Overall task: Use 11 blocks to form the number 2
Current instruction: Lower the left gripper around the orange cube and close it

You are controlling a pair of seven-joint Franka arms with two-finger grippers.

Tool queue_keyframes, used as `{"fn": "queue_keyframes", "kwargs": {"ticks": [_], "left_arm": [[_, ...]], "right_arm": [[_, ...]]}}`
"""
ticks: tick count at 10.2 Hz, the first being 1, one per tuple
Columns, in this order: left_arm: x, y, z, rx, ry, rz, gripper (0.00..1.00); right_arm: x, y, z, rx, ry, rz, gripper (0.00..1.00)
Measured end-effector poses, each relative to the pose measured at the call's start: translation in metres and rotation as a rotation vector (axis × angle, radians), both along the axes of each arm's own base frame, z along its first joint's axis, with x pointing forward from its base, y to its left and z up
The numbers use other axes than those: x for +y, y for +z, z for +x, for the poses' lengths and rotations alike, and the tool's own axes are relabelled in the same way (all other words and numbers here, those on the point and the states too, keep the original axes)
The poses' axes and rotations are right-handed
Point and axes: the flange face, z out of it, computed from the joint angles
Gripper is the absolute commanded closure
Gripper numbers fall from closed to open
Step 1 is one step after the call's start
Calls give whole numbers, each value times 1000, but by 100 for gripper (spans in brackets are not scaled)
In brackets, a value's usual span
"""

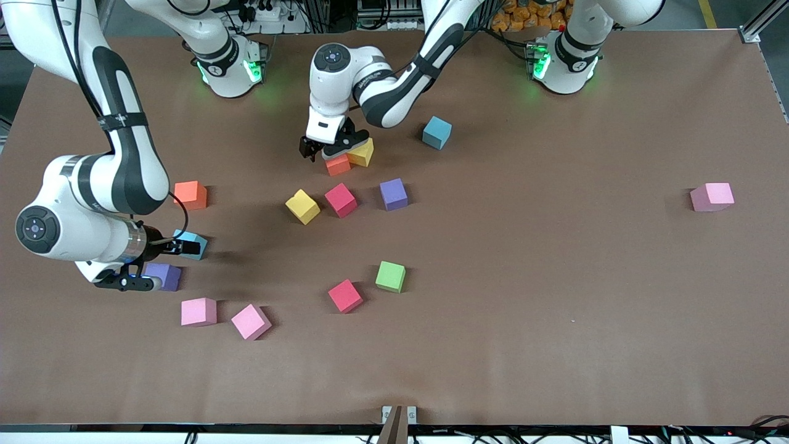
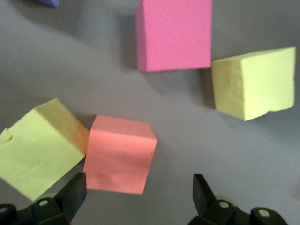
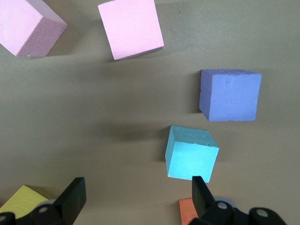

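Two pink blocks, one [image 1: 198, 311] lying square and one [image 1: 251, 321] turned at an angle, were found nearest the camera, toward the right arm's end of the table. A red block [image 1: 345, 296] and a green block [image 1: 391, 276] were seen just apart near the middle. No number 2 had been formed; the cubes were scattered singly over the brown table [image 1: 555, 308]. The right gripper [image 1: 163, 262] was held with its jaws released and empty over a light blue block [image 1: 192, 244] and a purple block [image 1: 165, 277]; an orange block [image 1: 190, 195] was placed farther from the camera than these. At mid-table a yellow block [image 1: 302, 206], another red block [image 1: 341, 200] and a second purple block [image 1: 394, 194] were set in a loose row. The left gripper [image 1: 327, 150] was lowered with its jaws spread and nothing grasped, just over an orange block [image 1: 338, 164] touching a yellow block [image 1: 362, 154]. A darker blue block [image 1: 437, 132] was seen nearby, and a lone pink block [image 1: 712, 197] well apart toward the left arm's end.
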Motion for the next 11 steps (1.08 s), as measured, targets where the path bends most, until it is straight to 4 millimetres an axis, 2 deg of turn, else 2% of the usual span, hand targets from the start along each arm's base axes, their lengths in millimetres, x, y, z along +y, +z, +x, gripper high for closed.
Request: {"fn": "queue_keyframes", "kwargs": {"ticks": [4,8,11], "left_arm": [[0,-13,-20,21,-22,25,0],[1,-17,-23,21,-46,35,0],[3,-35,-27,29,-70,61,0]], "right_arm": [[1,-2,0,1,1,1,0],[3,-5,1,-3,3,0,0],[3,-6,2,-6,3,0,0]]}}
